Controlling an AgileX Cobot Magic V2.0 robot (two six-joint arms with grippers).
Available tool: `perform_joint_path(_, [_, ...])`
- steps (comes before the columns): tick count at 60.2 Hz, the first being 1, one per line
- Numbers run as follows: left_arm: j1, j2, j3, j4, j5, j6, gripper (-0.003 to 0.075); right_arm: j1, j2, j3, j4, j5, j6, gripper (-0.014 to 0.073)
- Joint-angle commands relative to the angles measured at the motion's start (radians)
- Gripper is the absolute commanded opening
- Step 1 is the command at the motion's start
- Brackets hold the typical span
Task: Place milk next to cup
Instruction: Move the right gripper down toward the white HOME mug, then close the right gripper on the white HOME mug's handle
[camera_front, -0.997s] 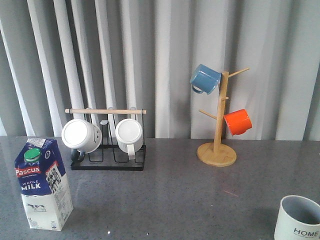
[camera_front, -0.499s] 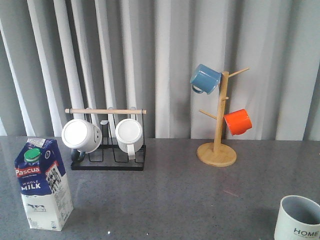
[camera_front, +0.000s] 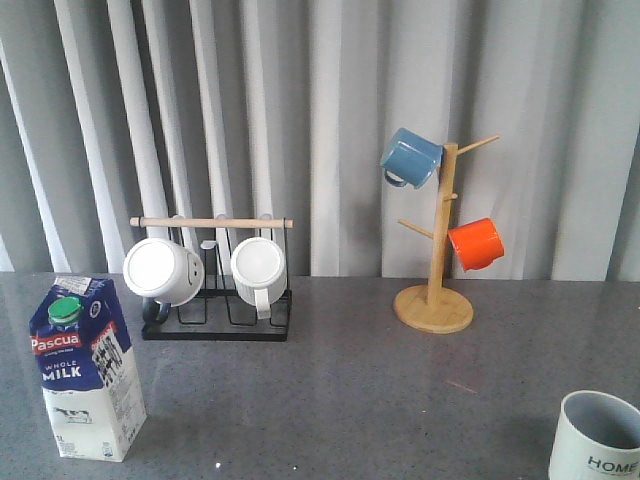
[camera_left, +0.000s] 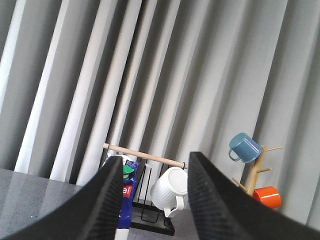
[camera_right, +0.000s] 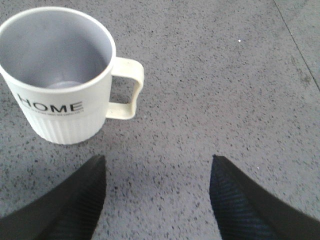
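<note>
You have the milk (camera_front: 85, 368) standing upright at about eight o'clock on the grey table (camera_front: 340, 390) in the front view, near its front-left edge, green cap on top and the red "Pascua" band facing you. The cup (camera_front: 596, 437), with "HOME" on its side, sits at about four o'clock, at the front-right corner and partly cut off by the picture's edge. The two are well apart, with bare table between them.

Your left end effector (camera_left: 155, 200) hangs released, its two dark fingers (camera_left: 107, 200) spread with nothing between them; through the gap you can see part of the milk and a white mug (camera_left: 170, 191) on the black rack (camera_front: 216, 312). Your right end effector (camera_right: 157, 197) is also spread wide and grasps nothing. It hovers over the table just beside the cup, which stands upright and empty, its handle (camera_right: 127, 89) turned toward the space between the fingers. Neither end effector appears in the front view.

Behind the milk, at about ten o'clock, the rack with a wooden bar holds two plain white mugs on their sides. At about one o'clock a wooden mug tree (camera_front: 437, 260) carries a blue mug (camera_front: 409, 157) high up and an orange mug (camera_front: 476, 244) lower down.
</note>
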Motion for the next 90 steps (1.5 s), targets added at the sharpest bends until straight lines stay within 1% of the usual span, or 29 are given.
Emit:
perform_joint_path(1, [-0.002,-0.010,-0.031,0.004,-0.044,-0.008,0.0306,-0.004,0.018,-0.025,-0.061,-0.086,0.028,0.0438])
perform_joint_path(6, [-0.002,-0.010,-0.031,0.004,-0.019,-0.008,0.0306,-0.004,0.050,-0.025,-0.127,-0.096,0.069,0.0438])
perform_joint_path(13, [-0.002,-0.010,-0.031,0.004,-0.003,-0.008,0.0306,-0.004,0.093,-0.025,-0.221,-0.095,0.177,0.0438])
perform_joint_path(18, [-0.002,-0.010,-0.031,0.004,-0.003,-0.008,0.0306,-0.040,0.104,-0.025,-0.295,-0.107,0.259,0.0438])
perform_joint_path(21, [-0.002,-0.010,-0.031,0.004,-0.003,-0.008,0.0306,-0.075,0.104,-0.025,-0.295,-0.145,0.290,0.0438])
perform_joint_path(25, [-0.002,-0.010,-0.031,0.004,0.000,-0.008,0.0306,-0.120,0.104,-0.024,-0.266,-0.190,0.295,0.0438])
perform_joint_path(30, [-0.002,-0.010,-0.031,0.004,0.008,-0.008,0.0306,-0.154,0.108,-0.023,-0.199,-0.208,0.266,0.0435])
perform_joint_path(35, [-0.002,-0.010,-0.031,0.004,0.019,-0.008,0.0306,-0.155,0.111,-0.023,-0.134,-0.219,0.187,0.0435])
perform_joint_path(42, [-0.002,-0.010,-0.031,0.005,0.023,-0.008,0.0306,-0.155,0.127,-0.023,-0.011,-0.223,0.089,0.0426])
perform_joint_path(49, [-0.002,-0.010,-0.031,0.005,0.023,-0.008,0.0306,-0.155,0.161,-0.023,0.060,-0.224,-0.002,0.0418])
perform_joint_path(54, [-0.002,-0.010,-0.031,0.014,0.023,-0.008,0.0306,-0.164,0.184,-0.023,0.071,-0.251,-0.027,0.0418])
perform_joint_path(81, [-0.002,-0.010,-0.031,0.015,0.023,-0.008,0.0306,-0.165,0.302,-0.023,0.068,-0.356,-0.023,0.0416])
perform_joint_path(90, [-0.002,-0.010,-0.031,0.015,0.023,-0.008,0.0306,-0.204,0.346,-0.023,0.054,-0.399,-0.018,0.0416])
